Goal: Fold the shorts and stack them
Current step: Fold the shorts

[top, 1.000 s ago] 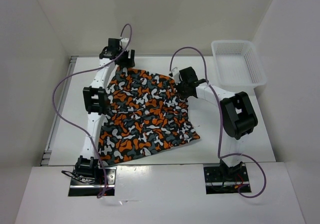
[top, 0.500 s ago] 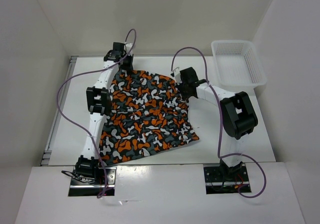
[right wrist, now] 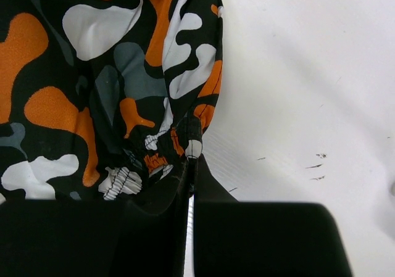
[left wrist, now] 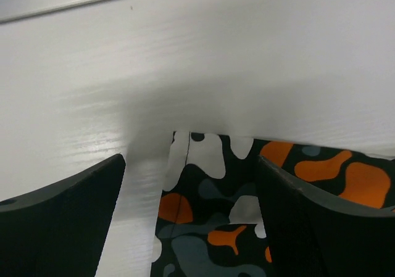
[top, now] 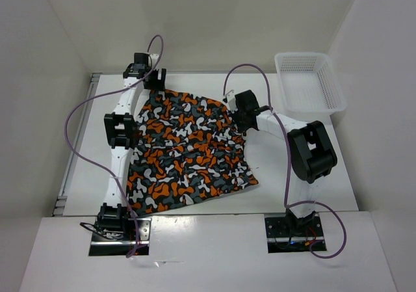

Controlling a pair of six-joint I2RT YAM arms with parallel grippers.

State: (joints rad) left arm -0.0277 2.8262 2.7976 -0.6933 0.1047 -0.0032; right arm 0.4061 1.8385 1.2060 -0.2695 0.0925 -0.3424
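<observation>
- Top view, change from the earlier frame: the left gripper (top: 156,81) has moved back toward the far-left, and its arm's elbow has swung slightly left. The far-left corner of the shorts (top: 188,149), which the gripper covered half a second ago, is now exposed just near of it.
- Top view, unchanged: the right gripper (top: 235,113) remains at the far-right corner of the shorts. The shorts lie spread flat on the table (top: 84,142), between the two arms. Their near-right corner has shifted only slightly.
- Top view, other items: a white mesh basket (top: 309,80) stands at the far-right of the table, well apart from the shorts.
- Top view, limits: neither claw's state can be read from here (both are too small and seen from above). The left arm hides part of the left edge of the shorts.
- Left wrist view: the two dark fingers (left wrist: 62,227) stand wide apart. The corner of the shorts lies flat on the table between them, touching neither. The rest of the garment is cut off by the bottom of the frame.
- Right wrist view: the fingers (right wrist: 259,240) are closed together. Fabric at the edge of the shorts is gathered and clamped at their tips. The finger bodies hide the exact pinch point, and the left side of the garment runs out of frame.
</observation>
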